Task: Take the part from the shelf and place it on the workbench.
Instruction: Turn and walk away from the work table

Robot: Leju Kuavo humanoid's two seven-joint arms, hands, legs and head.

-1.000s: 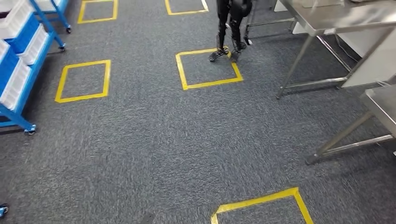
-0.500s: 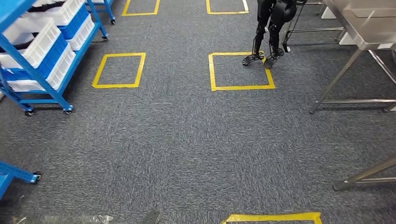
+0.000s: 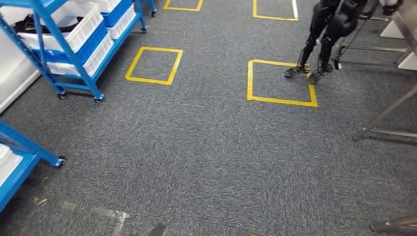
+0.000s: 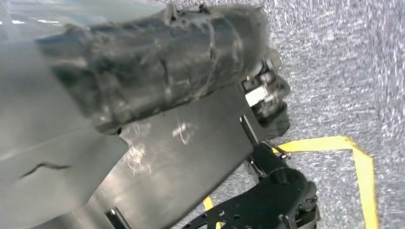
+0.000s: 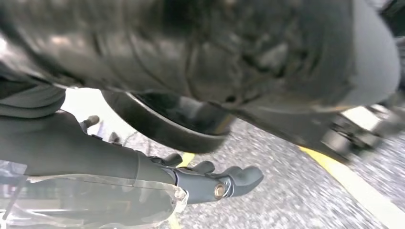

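Swung left since a second ago – the whole view, not the things – and the shelf still stands a few steps off.

Right hand point(image 5: 210, 183) hangs with fingers spread, gripping nothing; left hand point(image 4: 43, 143) is a grey blur, its grasp I cannot tell. No part is taken yet – a dark thing point(image 3: 29, 23) lies in a white bin point(image 3: 83, 29) at the blue shelf's point(image 3: 74, 59) front edge, likely light and soft; lift it through the bin's open top. Grey carpet point(image 3: 196, 157), yellow tape squares point(image 3: 153, 65), another robot's legs point(image 3: 319, 44), a steel bench leg point(image 3: 383, 115).
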